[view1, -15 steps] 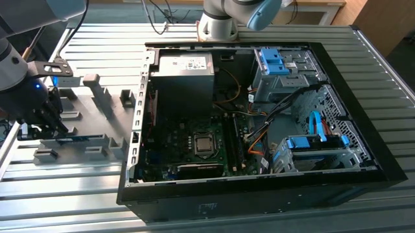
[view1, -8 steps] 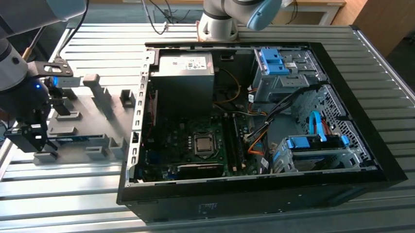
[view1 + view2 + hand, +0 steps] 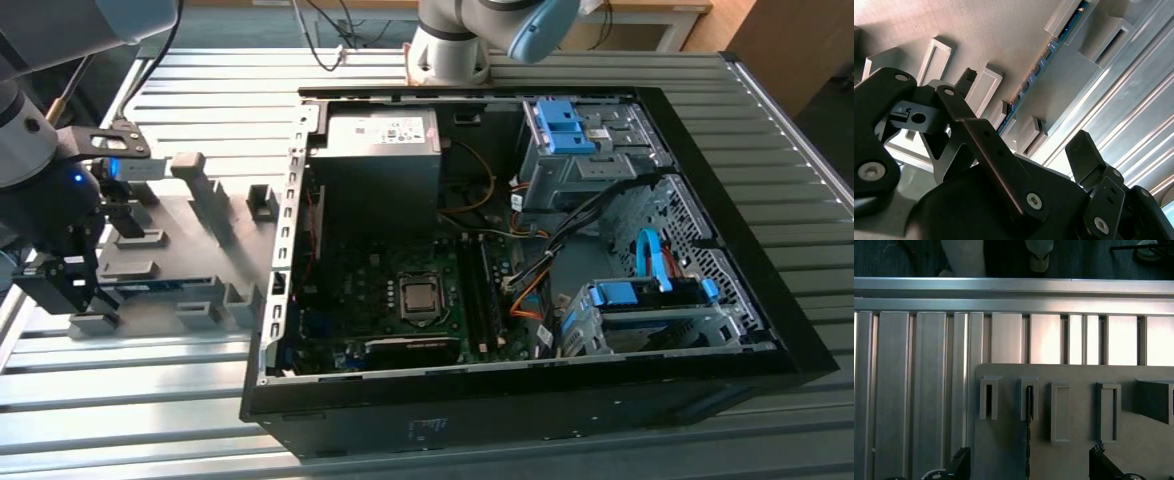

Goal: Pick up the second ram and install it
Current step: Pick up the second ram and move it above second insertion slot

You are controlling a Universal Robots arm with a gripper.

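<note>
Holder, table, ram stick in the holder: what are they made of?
Holder: matte grey plastic by the look; dull, no glare. Table: bare aluminium slats, bright streaky reflections. Ram: blue-green circuit board, probably fibreglass laminate, black chips.

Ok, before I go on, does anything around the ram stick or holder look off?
Nothing stands out. In the first wrist view the ram stick stands on edge, straight in the grey slotted holder, the open gripper straddling it. In the exterior view the computer case lies open, nothing spilled or damaged that I can see.
</note>
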